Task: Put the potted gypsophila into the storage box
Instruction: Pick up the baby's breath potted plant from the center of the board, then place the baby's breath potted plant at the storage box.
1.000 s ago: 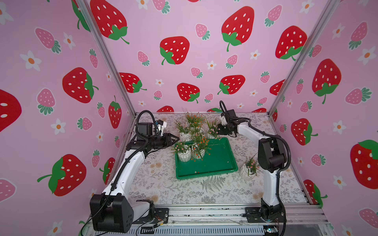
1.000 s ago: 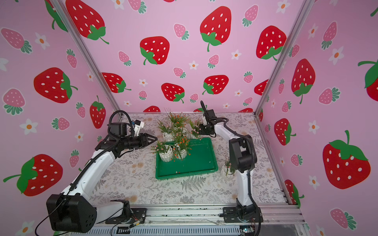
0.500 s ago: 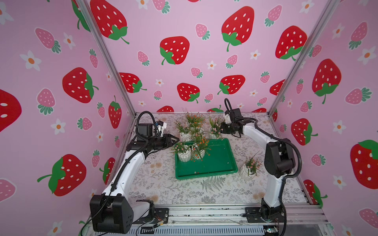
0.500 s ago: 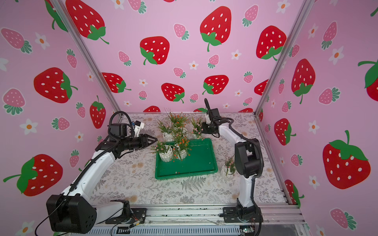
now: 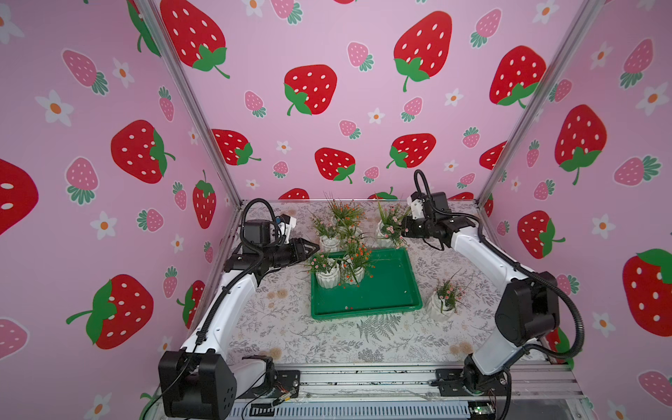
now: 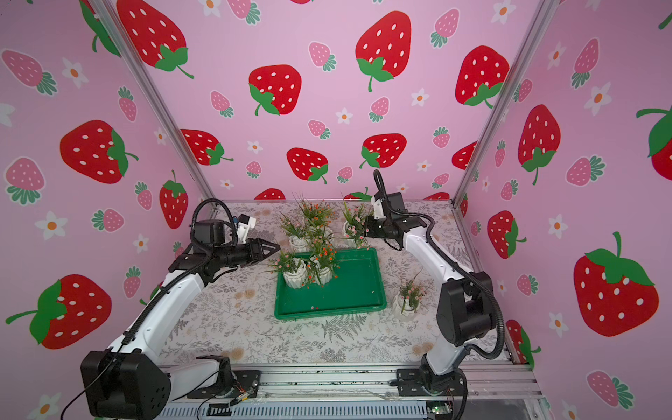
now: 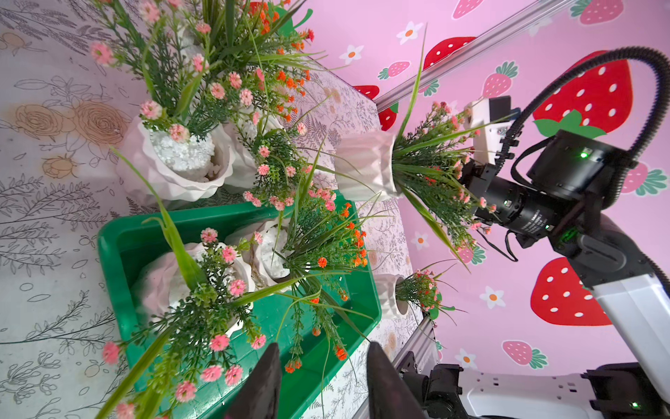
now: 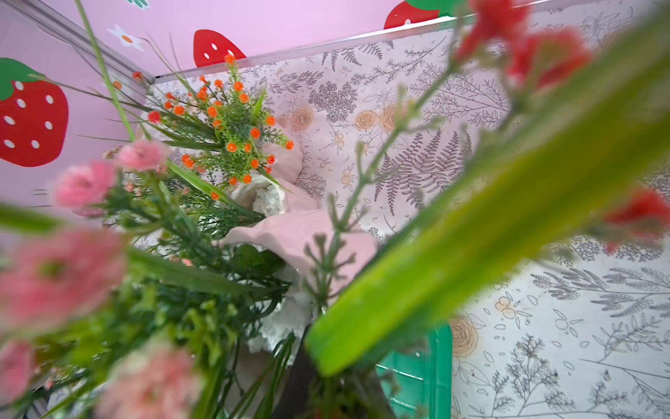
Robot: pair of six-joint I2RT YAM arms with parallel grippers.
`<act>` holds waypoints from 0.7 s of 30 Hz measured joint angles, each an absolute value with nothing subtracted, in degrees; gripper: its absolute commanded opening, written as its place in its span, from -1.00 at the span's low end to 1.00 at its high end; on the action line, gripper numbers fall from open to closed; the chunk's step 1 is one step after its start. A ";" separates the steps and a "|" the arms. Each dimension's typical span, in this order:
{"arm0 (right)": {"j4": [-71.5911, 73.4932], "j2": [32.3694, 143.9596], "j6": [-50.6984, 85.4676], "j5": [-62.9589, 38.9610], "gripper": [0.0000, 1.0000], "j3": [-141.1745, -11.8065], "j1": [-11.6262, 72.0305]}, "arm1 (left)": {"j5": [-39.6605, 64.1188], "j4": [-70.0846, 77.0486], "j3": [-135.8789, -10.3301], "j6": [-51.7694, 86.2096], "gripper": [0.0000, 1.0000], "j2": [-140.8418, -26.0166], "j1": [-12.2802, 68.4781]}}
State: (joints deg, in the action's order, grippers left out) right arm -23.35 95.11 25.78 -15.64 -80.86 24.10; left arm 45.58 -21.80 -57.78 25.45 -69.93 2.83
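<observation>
Our right gripper (image 5: pixel 405 230) is clamped on the stems of the potted gypsophila (image 5: pixel 384 235), at 1 o'clock beyond the storage box (image 5: pixel 396 291) rim. We should lift it upright over the rim into the bare right half, clear of the two pots (image 5: pixel 328 278) inside. Our left gripper (image 5: pixel 313 249), jaws apart and empty, hovers at 9 o'clock.

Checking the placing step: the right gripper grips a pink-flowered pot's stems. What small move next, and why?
Probably swing the pink-flowered pot over the bare right half of the storage box: the right gripper is shut on its stems, and the pot is just beyond the box's far rim.
</observation>
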 measured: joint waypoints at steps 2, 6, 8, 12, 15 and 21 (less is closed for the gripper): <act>-23.44 93.54 25.89 -16.32 -1.00 -79.31 24.10 | 45.93 -21.32 -57.58 25.63 -0.17 -69.84 2.83; -24.23 91.09 25.89 -17.69 -1.00 -76.09 24.10 | 46.39 -20.29 -57.56 25.89 -0.17 -69.67 2.83; -24.69 90.35 25.87 -18.61 -1.00 -74.76 24.10 | 46.83 -19.64 -57.39 26.06 -0.17 -69.45 2.85; -26.02 89.82 25.65 -20.64 -1.00 -73.12 24.10 | 47.55 -18.50 -56.58 26.89 -0.16 -68.97 3.01; -26.46 89.71 25.52 -21.87 -1.00 -71.94 24.10 | 48.07 -17.47 -56.23 27.38 -0.16 -68.99 3.57; -28.05 89.73 24.38 -23.68 -1.00 -70.63 24.34 | 48.69 -17.19 -56.16 27.49 -0.16 -69.89 5.43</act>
State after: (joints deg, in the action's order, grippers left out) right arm -28.05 89.73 24.38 -23.68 -70.63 24.34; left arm 48.69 -17.19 -56.16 27.49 -69.89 5.43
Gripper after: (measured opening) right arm 0.119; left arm 0.418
